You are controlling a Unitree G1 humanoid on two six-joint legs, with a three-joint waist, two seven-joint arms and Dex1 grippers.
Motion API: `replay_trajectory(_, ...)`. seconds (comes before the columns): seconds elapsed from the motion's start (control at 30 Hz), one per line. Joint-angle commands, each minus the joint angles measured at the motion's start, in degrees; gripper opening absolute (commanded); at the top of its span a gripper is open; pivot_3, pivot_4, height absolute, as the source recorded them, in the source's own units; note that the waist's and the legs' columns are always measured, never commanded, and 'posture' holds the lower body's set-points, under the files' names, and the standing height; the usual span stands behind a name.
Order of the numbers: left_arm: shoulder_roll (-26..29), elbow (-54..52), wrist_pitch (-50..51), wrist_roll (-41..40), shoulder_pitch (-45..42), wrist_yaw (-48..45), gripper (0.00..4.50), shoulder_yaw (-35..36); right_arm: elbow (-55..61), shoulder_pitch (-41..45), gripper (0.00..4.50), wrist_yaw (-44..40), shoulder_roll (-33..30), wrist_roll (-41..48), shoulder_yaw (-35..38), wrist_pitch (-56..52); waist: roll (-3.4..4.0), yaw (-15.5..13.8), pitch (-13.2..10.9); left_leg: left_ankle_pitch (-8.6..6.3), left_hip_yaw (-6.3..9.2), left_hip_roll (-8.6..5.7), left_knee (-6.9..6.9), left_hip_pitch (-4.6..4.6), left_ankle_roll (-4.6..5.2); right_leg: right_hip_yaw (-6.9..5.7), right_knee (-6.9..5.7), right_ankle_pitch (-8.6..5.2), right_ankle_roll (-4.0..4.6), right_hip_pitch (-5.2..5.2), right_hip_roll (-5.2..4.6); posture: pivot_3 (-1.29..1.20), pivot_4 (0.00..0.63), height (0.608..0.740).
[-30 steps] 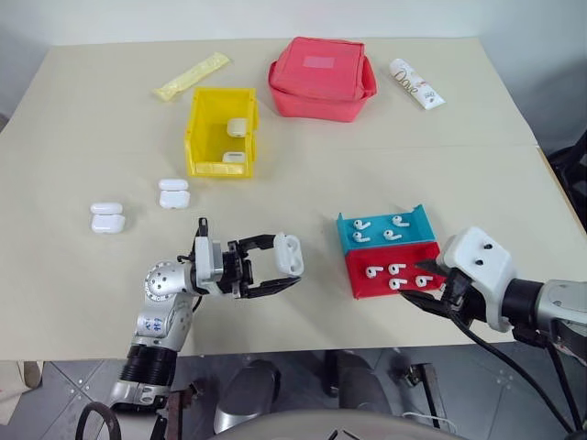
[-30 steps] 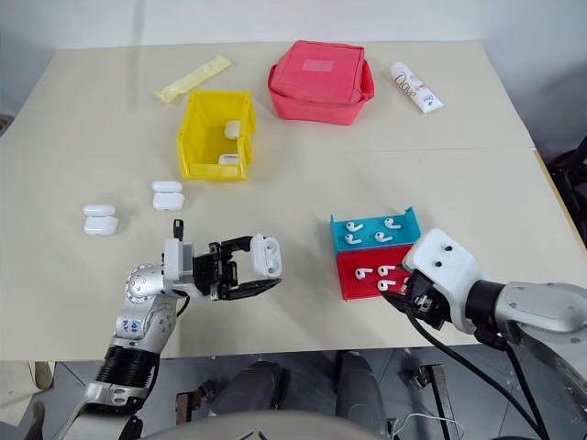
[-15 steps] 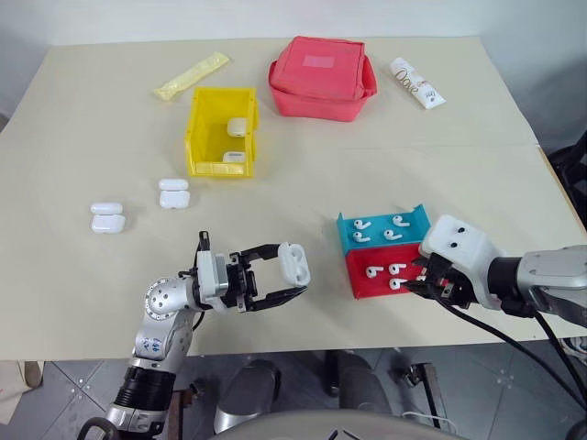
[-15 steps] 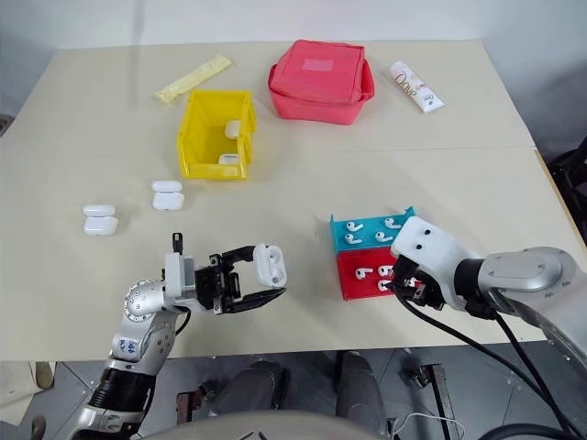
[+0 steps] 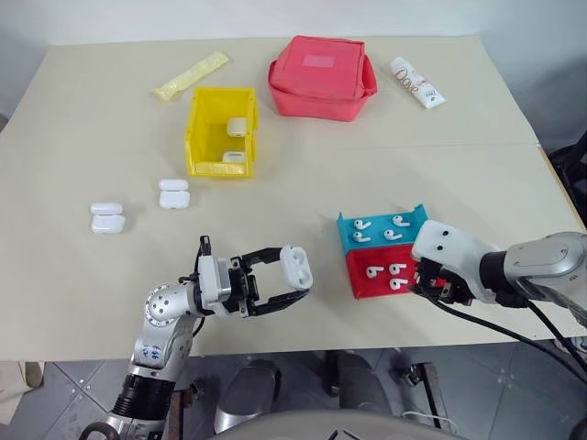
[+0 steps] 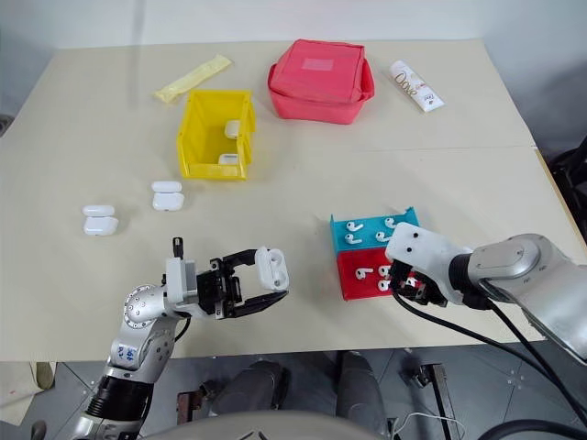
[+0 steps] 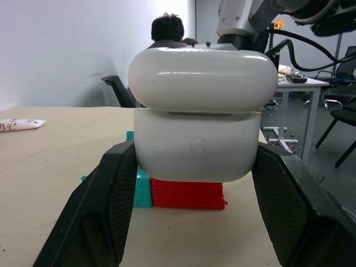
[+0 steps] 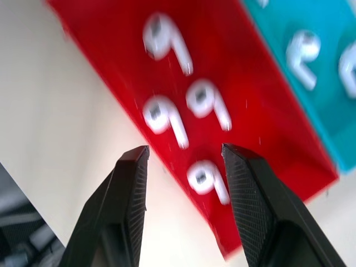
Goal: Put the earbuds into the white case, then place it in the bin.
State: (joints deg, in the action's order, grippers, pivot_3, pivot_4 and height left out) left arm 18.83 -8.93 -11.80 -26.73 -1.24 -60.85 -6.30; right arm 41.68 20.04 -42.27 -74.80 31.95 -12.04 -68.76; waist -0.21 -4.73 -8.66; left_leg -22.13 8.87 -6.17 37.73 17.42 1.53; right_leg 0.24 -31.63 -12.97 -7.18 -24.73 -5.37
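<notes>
Right wrist view shows the right gripper (image 8: 183, 161) parted just above the red tray's (image 8: 111, 50) nearest earbud (image 8: 204, 179) (left gripper (image 5: 295, 277) clamps the white case (image 5: 296, 266)).

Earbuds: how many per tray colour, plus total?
Red tray: 4 earbuds
Blue tray: 4
Total: 8
</notes>
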Motion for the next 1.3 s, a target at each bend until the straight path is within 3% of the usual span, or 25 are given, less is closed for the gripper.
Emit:
replay_trajectory(0.03, 0.17, -3.82, -0.67, -0.10, 1.11, 0.77, 2.74, -0.36, -0.71, 1.08, 2.14, -2.90, -2.04, -2.93, -0.99, 3.01, 0.02, 0.02, -0.01, 0.00, 0.00, 0.01, 0.00, 0.00, 0.00, 0.00, 0.00, 0.00, 0.00, 0.00, 0.00, 0.00, 0.150, 0.740)
replay_trajectory(0.7, 1.61, -8.99, 1.48, -0.32, 4.73, 3.90, 2.74, -0.46, -9.34, 1.75, 2.14, -12.06, -0.80, -19.21, -8.43, 16.33, 0.12, 0.10, -0.07, -0.02, 0.00, 0.01, -0.05, -0.01, -0.02, 0.00, 0.02, 0.00, 0.00, 0.00, 0.01, 0.00, 0.150, 0.740)
replay_trajectory(1.3, 2.61, -11.83, 2.79, -0.15, 5.76, 6.50, 2.74, -0.71, -12.20, 1.95, 2.14, -16.50, 3.22, -26.56, -10.13, 19.47, 0.13, 0.08, -0.08, -0.03, 0.00, 0.01, -0.05, -0.02, -0.03, 0.01, 0.02, 0.00, 0.00, 0.02, 0.02, 0.00, 0.150, 0.740)
